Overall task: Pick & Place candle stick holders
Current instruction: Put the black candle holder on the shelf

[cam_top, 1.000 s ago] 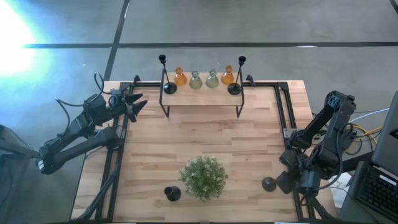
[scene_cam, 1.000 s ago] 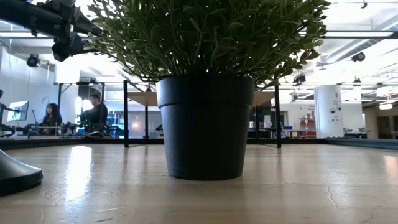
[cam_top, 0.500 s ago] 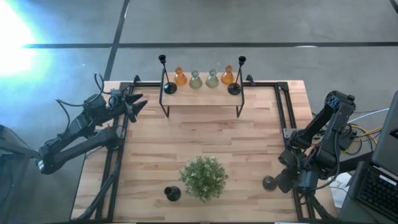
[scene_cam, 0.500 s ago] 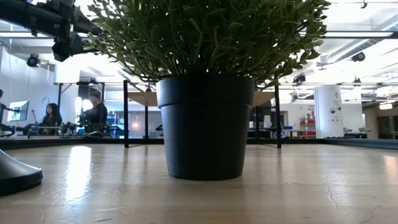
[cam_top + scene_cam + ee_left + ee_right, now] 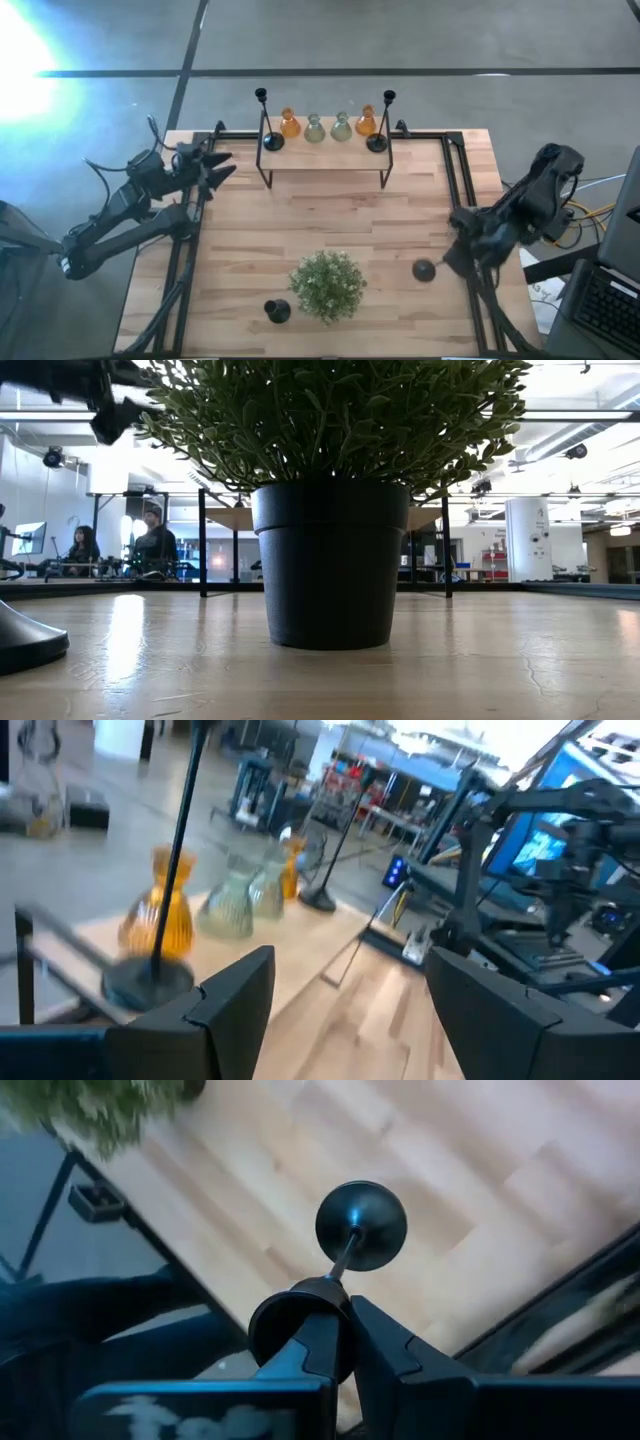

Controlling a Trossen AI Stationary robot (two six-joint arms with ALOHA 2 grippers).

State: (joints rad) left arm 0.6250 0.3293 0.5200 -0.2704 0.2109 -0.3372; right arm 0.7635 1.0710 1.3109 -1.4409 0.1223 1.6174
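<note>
The candle stick holders are sitting in four spots. Going left to right in the high view: one holder is standing on the left end of the small shelf, just beside the orange and grey-green vases; a loose holder is resting on the worktop next to the potted plant; another holder is closing the shelf's right end; and the last holder is being carried by the right arm. The shelf pair are flanking the vases symmetrically — probably the arrangement the task is aiming for.

The left gripper is hanging off the worktop's left edge, its fingers spread and holding nothing, with the shelf and its near holder lying ahead of them; it looks lined up for an approach.

The right gripper is clenched on the carried holder's cup end, so the thin stem is running out beyond the fingertips and the round base is hanging farthest from them — above bare wood near the right rail.
</note>
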